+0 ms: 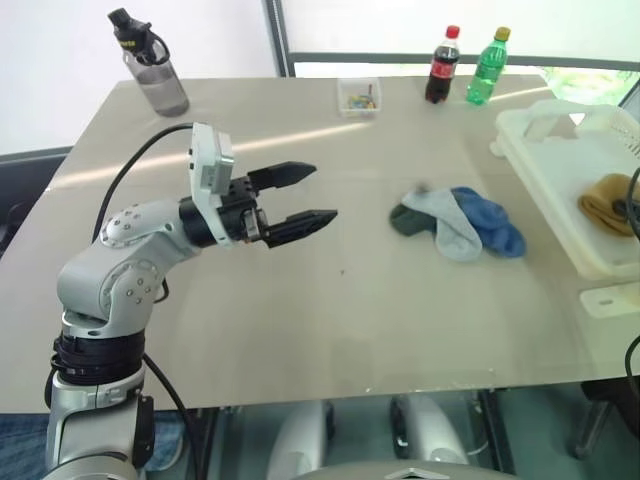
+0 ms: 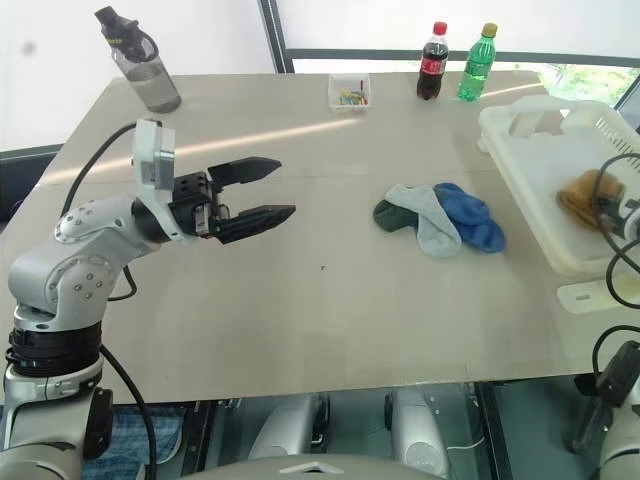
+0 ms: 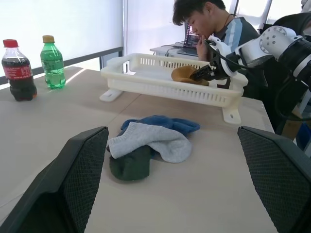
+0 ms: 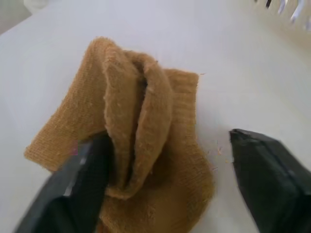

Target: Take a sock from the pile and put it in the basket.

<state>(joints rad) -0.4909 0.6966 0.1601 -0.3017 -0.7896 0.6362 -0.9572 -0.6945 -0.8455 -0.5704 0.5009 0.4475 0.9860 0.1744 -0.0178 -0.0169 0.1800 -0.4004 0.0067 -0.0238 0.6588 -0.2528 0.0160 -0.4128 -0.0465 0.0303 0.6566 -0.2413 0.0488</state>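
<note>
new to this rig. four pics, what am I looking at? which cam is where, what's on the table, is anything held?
It is a humanoid robot with two arms, each ending in a two-fingered black gripper. Two pictures come from its head camera, looking down over the table. The other two come from cameras on each wrist, looking along the fingers.

On the table lies the pile of grey, blue and dark green socks, with a water bottle, a small clear box, a cola bottle and a green bottle at the far edge. The basket sits on the right.

The left gripper hovers open, holding nothing. The right gripper is open over the mustard sock, which lies in the basket, apparently released.
</note>
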